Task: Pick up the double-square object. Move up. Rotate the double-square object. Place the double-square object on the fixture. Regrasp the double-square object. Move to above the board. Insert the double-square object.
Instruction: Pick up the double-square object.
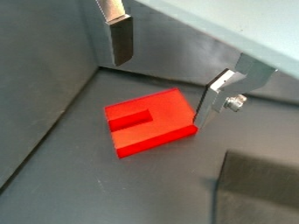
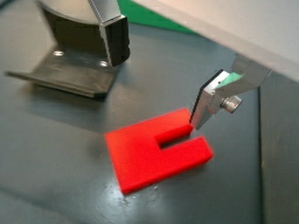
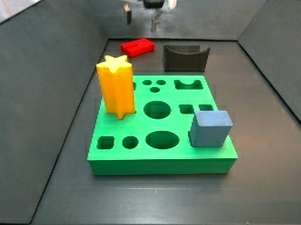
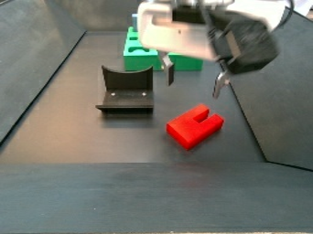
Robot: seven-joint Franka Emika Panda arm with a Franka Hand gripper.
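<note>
A dark grey floor with sloping grey walls fills every view. In a wrist view, the double-square object (image 1: 149, 124) lies flat on that floor, red and glossy, with a groove cut in from one edge. The gripper (image 1: 167, 63) hangs above it, jaws spread wide with nothing between them; one finger (image 1: 121, 41) stands clear beyond the block, while the opposite finger hangs well above the block.

In a wrist view, the same red block (image 2: 156, 152) shows its notch facing the nearer finger (image 2: 208, 103), whose tip hangs well above the block. The gripper (image 2: 162, 72) is open and empty. The fixture (image 2: 79, 54), a dark bracket on a base plate, stands behind the far finger, with a strip of the board (image 2: 163, 17) beyond it.

In a side view, the green board (image 3: 165, 163) occupies the foreground, carrying a yellow star prism (image 3: 115, 85) upright and a grey-blue cube (image 3: 210, 128). Behind it sit the fixture (image 3: 185, 58) and the red block (image 3: 137, 47), side by side, with the gripper (image 3: 150, 10) above the block.

In a side view, the gripper (image 4: 193, 84) hovers over the block (image 4: 193, 125), fixture (image 4: 127, 90) to its side, board (image 4: 145, 44) behind.
</note>
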